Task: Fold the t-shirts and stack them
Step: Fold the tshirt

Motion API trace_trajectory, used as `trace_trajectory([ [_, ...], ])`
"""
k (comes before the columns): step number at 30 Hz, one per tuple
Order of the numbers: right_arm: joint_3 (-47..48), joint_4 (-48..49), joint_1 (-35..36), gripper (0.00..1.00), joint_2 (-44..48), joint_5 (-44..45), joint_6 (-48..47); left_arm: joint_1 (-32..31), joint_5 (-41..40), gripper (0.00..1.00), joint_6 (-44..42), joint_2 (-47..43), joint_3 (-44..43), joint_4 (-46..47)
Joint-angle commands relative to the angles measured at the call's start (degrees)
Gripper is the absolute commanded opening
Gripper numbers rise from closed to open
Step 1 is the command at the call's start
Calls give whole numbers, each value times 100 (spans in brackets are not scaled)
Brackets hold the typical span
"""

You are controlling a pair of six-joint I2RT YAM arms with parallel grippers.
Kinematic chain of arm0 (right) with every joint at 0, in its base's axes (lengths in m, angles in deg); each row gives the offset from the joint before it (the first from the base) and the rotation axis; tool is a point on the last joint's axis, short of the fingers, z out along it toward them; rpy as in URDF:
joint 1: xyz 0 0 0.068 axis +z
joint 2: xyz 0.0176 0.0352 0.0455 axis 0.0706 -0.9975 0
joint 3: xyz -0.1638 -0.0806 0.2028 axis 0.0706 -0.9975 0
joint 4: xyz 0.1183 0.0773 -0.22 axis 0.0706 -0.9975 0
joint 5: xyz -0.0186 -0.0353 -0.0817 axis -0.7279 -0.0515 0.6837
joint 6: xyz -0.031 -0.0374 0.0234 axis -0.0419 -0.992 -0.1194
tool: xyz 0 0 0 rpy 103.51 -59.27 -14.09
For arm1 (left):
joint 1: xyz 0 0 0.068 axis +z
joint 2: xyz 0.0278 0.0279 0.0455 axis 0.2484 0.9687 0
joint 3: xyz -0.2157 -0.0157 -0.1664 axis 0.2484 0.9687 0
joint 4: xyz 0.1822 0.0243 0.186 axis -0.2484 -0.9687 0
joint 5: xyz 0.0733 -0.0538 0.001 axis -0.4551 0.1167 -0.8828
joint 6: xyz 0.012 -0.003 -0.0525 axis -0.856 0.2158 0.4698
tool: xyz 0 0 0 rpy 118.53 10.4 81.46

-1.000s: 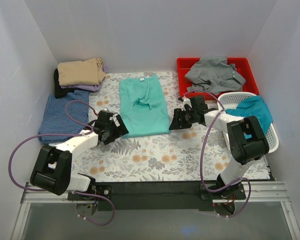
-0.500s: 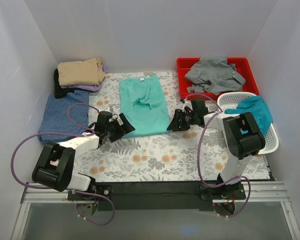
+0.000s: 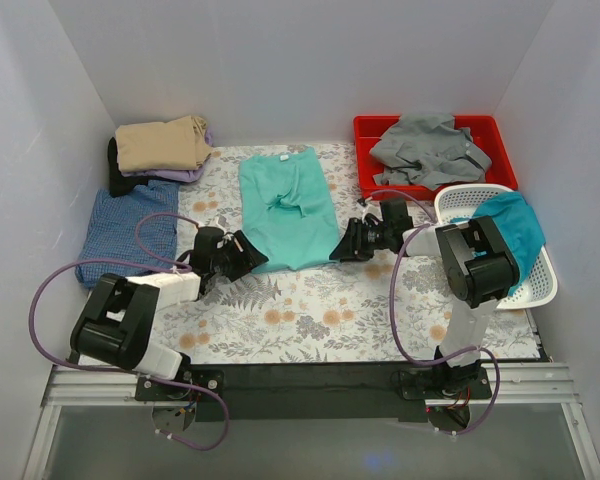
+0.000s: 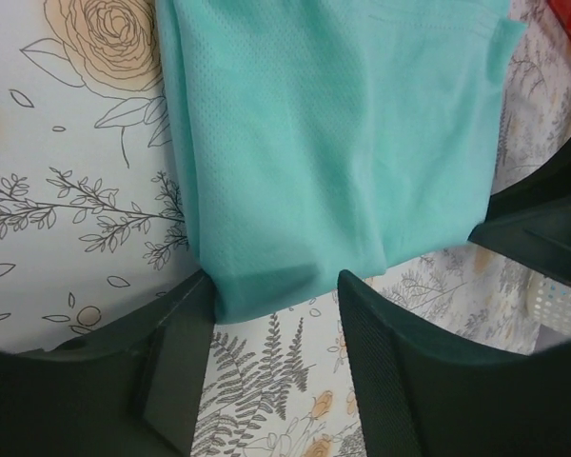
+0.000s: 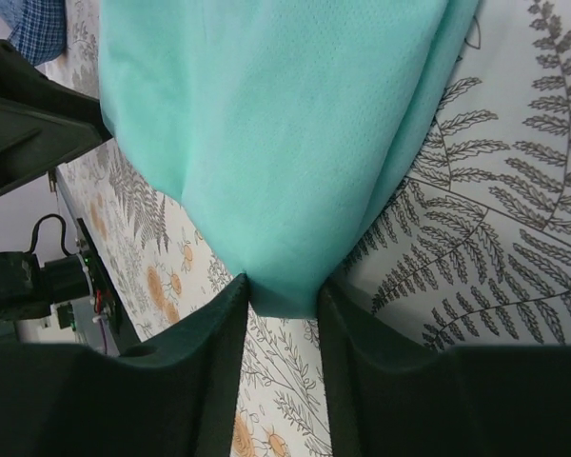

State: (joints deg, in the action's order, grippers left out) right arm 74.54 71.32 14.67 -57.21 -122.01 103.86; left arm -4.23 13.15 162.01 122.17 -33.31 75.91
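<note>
The mint green t-shirt (image 3: 285,205) lies folded lengthwise on the floral table, collar at the far end. My left gripper (image 3: 248,250) is open at its near left corner. In the left wrist view that corner (image 4: 266,276) lies between the tips of the widely spread fingers (image 4: 176,352). My right gripper (image 3: 342,243) is at the near right corner. In the right wrist view its jaws stand partly open, with a narrower gap, and the shirt's corner (image 5: 285,281) fills the space between the fingertips (image 5: 224,324).
A tan shirt (image 3: 160,145) tops a stack at the far left, with a blue checked shirt (image 3: 125,230) in front of it. A grey shirt (image 3: 425,145) lies in the red bin (image 3: 370,130). A teal shirt (image 3: 510,225) lies in the white basket (image 3: 540,285).
Both grippers have moved inward to the shirt's near corners, the left one to the right and the right one to the left. The shirt has not moved.
</note>
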Motion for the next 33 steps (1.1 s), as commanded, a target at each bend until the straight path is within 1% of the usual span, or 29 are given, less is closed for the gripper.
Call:
trace_trajectory([
  [1, -43, -8, 9, 40, -352, 240, 33, 7, -152, 50, -121, 267, 189, -352],
  [2, -43, 1, 9, 31, -352, 241, 42, 15, -161, 39, -139, 311, 171, -352],
  [4, -16, 1, 9, 22, -326, 276, 24, 24, -205, 24, -165, 337, 127, -413],
  [5, -16, 1, 9, 13, -283, 293, 16, 24, -249, 17, -192, 346, 101, -457],
  [6, -16, 1, 9, 9, -273, 293, -2, 24, -267, 7, -218, 346, 66, -527],
  [7, -16, 1, 9, 5, -256, 285, -19, 33, -293, 0, -262, 346, 57, -571],
  [8, -34, 10, 9, 1, -221, 285, -37, 33, -319, 0, -279, 329, 48, -606],
  [13, -95, 19, 9, 1, -150, 127, -125, 33, -451, 0, -481, 179, -40, -905],
  [14, -121, 19, 9, 1, -107, 109, -142, 33, -469, 0, -560, 136, -75, -1088],
  [18, -279, 10, 9, 1, 130, -23, -134, 33, -303, 0, -570, -277, -128, -1545],
  [19, -332, 1, 9, 1, 209, -58, -125, 33, -241, 0, -561, -513, -163, -1634],
  [21, -525, -16, 9, 1, 508, -102, -90, 24, -188, 0, -535, -699, -233, -2108],
  [22, -604, -77, 9, 1, 631, -93, -90, 24, -22, 0, -535, -787, -260, -2231],
  [23, -753, -121, 9, 1, 893, -102, -81, 24, 32, 0, -535, -953, -338, -2546],
  [25, -929, -253, 61, 1, 1193, -76, -46, -28, 303, 0, -465, -1112, -348, -2768],
  [26, -1130, -315, 88, 1, 1508, -41, -29, -72, 365, 0, -421, -1304, -295, -2951],
  [28, -1298, -629, 228, 1, 1956, 56, -37, -142, 593, 0, -245, -1498, -199, -3058],
  [30, -1535, -877, 455, 1, 2265, 231, -46, -291, 638, 0, -70, -1823, -93, -3321],
  [31, -1624, -1069, 535, 1, 2615, 328, -29, -362, 586, 0, -25, -1947, -67, -3418],
  [33, -1921, -1185, 815, 1, 2977, 573, 24, -660, 507, 0, 98, -2341, -5, -3752],
])
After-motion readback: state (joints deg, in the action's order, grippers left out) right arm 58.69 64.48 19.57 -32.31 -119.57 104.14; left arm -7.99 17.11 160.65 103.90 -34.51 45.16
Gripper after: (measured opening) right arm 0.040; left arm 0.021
